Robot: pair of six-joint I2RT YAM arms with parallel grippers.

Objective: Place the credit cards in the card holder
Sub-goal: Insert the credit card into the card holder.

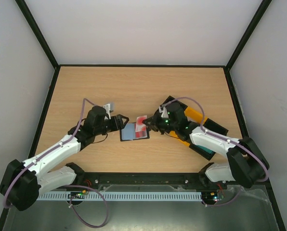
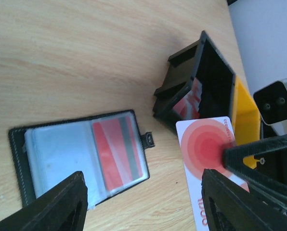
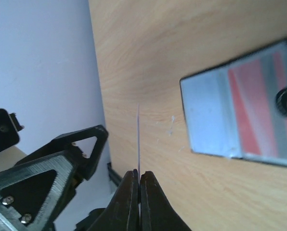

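The black card holder [image 1: 134,132] lies open on the table, pale blue lining up, with a red card [image 2: 117,153] in its right sleeve; it also shows in the right wrist view [image 3: 244,113]. My right gripper [image 1: 149,123] is shut on a red-and-white credit card [image 1: 141,123], held on edge above the holder's right end. That card shows face-on in the left wrist view [image 2: 206,163] and edge-on in the right wrist view [image 3: 138,144]. My left gripper [image 1: 124,121] is open and empty, at the holder's left end. Another red-and-white card [image 2: 189,103] stands in the black bin.
Joined black [image 2: 201,82] and yellow [image 2: 244,113] open bins stand right of the holder, under my right arm [image 1: 206,137]. A teal piece [image 1: 207,152] shows beneath that arm. Black frame rails [image 1: 143,66] edge the table.
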